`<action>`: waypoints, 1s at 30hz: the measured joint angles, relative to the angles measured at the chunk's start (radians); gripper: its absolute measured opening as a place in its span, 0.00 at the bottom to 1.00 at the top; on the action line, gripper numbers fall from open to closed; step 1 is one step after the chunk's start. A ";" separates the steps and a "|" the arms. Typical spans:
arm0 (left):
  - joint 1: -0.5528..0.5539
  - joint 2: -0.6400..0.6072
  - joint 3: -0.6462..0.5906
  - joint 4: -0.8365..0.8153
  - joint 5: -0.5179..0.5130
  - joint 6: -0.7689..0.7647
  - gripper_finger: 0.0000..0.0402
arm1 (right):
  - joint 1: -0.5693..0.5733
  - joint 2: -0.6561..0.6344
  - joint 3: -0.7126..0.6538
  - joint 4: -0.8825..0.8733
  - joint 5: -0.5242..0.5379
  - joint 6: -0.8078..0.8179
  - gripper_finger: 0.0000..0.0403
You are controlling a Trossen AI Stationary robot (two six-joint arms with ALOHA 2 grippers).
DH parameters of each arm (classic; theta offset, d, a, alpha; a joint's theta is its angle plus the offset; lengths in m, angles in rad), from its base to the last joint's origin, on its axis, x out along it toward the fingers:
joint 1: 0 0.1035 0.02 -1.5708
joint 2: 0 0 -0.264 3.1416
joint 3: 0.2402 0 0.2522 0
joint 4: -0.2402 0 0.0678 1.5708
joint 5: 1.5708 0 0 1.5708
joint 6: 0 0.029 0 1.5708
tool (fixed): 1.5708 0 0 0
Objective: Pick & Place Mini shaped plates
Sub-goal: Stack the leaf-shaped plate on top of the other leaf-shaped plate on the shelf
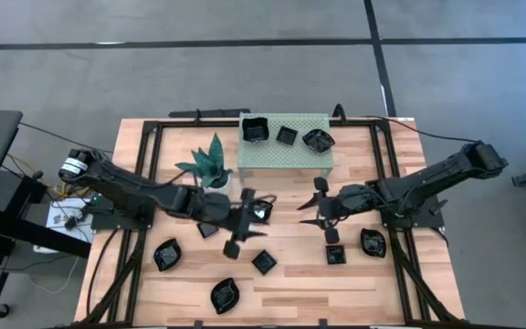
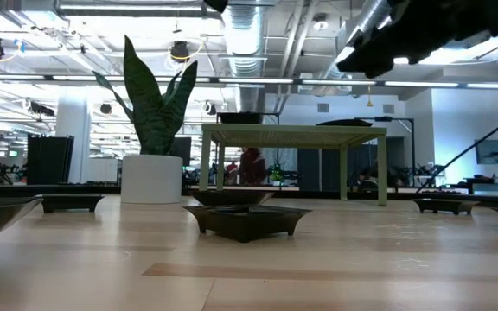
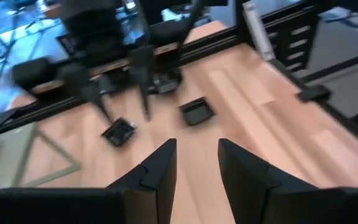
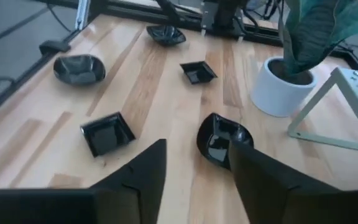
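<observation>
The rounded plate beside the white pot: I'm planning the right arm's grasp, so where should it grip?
Grip the rounded plate by its raised rim, coming from above with one finger inside and one outside. It lies flat on the table, so only the rim offers an edge. The open right pincer is well short of it.

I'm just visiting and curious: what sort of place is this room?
Probably a robotics lab in an open industrial hall: bare ceiling ducts, a framed wooden table with two arms, and small black plates set out for practice.
</observation>
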 joint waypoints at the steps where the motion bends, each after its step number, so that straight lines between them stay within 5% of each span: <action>1: -0.014 0.000 0.000 0.000 0.000 -0.001 0.30 | 0.003 0.011 0.012 0.002 0.000 0.011 0.44; 11: -0.060 0.000 -0.032 -0.008 -0.017 -0.207 0.30 | 0.139 0.119 0.103 -0.066 0.001 0.106 0.56; 18: -0.038 0.033 -0.181 0.020 -0.200 -0.318 0.35 | 0.175 0.164 0.167 -0.063 0.014 0.065 0.54; 30: 0.026 0.298 -0.269 0.324 -0.254 -0.343 0.42 | 0.161 0.164 0.175 -0.123 0.014 0.098 0.53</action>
